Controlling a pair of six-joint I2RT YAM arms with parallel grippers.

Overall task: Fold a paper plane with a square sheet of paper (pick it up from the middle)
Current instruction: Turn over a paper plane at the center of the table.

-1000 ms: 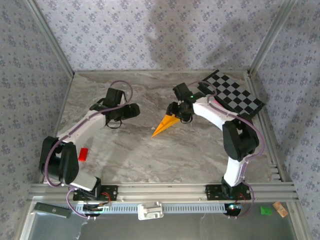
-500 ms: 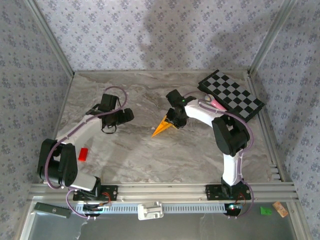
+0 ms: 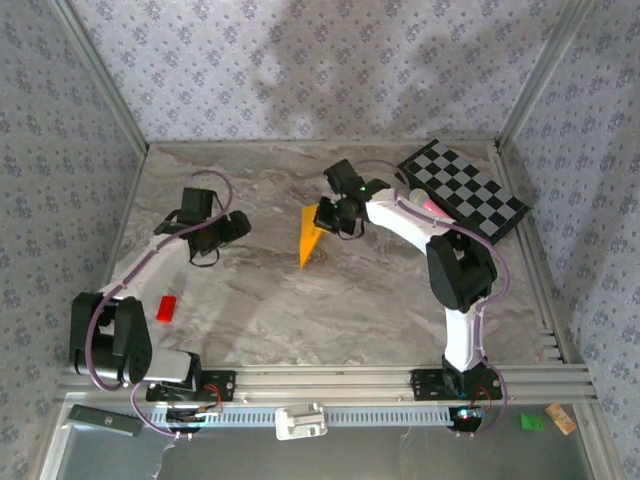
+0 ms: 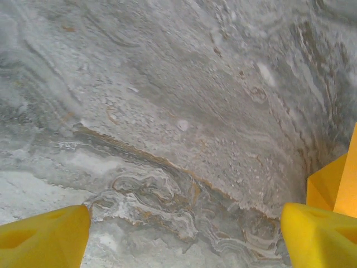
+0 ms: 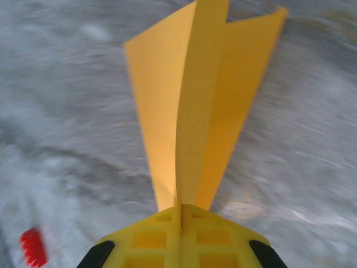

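At table [image 3: 300, 310] centre, right pincer [image 5: 181, 211] clamps paper plane [image 5: 189, 111]; left pincer [image 4: 184, 237] agape.

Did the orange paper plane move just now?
Yes. The paper plane, held by the right gripper, swung its wide end leftward and rearward, away from the checkered board; its tip barely shifted.

- My left arm [image 3: 150, 262] reaches from its base toward one o'clock, the wrist bent so the fingers face three o'clock.
- My left gripper [image 3: 240, 225] hangs low with its fingers spread wide, holding nothing.
- My right arm [image 3: 420, 222] rises, then folds at the elbow toward ten o'clock.
- My right gripper [image 3: 326, 215] has its fingers pressed together, pinching the paper plane [image 5: 189, 111] at its tail.
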